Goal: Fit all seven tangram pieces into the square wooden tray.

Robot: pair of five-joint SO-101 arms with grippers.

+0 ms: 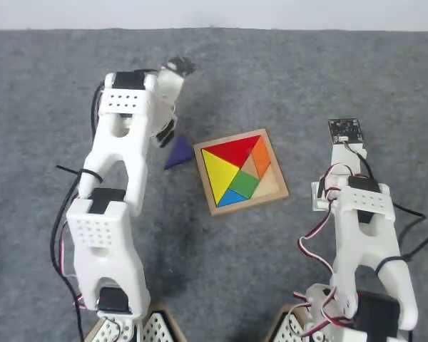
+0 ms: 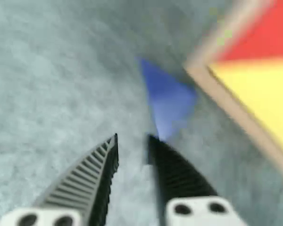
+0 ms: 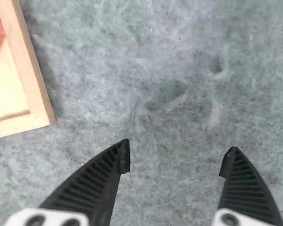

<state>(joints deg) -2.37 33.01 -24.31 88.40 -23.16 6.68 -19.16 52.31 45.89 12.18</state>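
Looking down my left gripper (image 2: pixel 132 139), fingers a little apart, nothing between them, one tip at the blue triangle (image 2: pixel 170 101), touching or not I cannot tell, triangle on the grey mat (image 2: pixel 52 70) just beside the wooden tray (image 2: pixel 236 103), right gripper (image 3: pixel 179 155) fingers wide apart, near the tray's cut-off corner.

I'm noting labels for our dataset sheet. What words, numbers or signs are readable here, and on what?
None can be read.
The wooden tray and the blue triangle beside it: no print visible.
The small circuit board at the right arm's tip: marks too small to read.
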